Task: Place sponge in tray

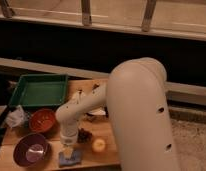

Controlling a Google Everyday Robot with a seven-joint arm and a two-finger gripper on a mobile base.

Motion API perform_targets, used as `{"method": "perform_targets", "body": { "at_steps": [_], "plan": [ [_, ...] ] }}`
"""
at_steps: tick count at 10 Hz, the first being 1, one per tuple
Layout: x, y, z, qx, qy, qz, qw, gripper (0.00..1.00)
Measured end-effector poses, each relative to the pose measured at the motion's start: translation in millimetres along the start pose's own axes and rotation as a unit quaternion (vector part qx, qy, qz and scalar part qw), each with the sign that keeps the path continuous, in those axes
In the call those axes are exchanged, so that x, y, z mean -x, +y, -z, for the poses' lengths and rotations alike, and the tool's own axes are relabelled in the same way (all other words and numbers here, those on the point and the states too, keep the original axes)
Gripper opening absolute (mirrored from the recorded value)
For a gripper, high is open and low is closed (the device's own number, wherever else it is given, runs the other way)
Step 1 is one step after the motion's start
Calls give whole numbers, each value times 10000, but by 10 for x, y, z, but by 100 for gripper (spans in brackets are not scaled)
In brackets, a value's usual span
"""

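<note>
One light blue sponge at the front edge of the table; one green tray well apart, back left. Between them two bowls: orange bowl, purple bowl. One yellow candle just right. Gripper directly over sponge; open or closed, cannot tell

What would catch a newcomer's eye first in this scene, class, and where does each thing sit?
The bulky white arm fills the right half, bending down toward the front of the wooden table. There its hand sits right over the light blue sponge, between the purple bowl and a yellow round object. The green tray lies at the back left.
</note>
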Motion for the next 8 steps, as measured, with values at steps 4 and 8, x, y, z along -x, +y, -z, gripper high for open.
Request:
{"method": "perform_targets", "body": {
  "at_steps": [4, 8],
  "plan": [
    [21, 17, 59, -86, 63, 74, 9999, 0],
    [72, 2, 212, -235, 111, 181, 9995, 0]
  ]
}}
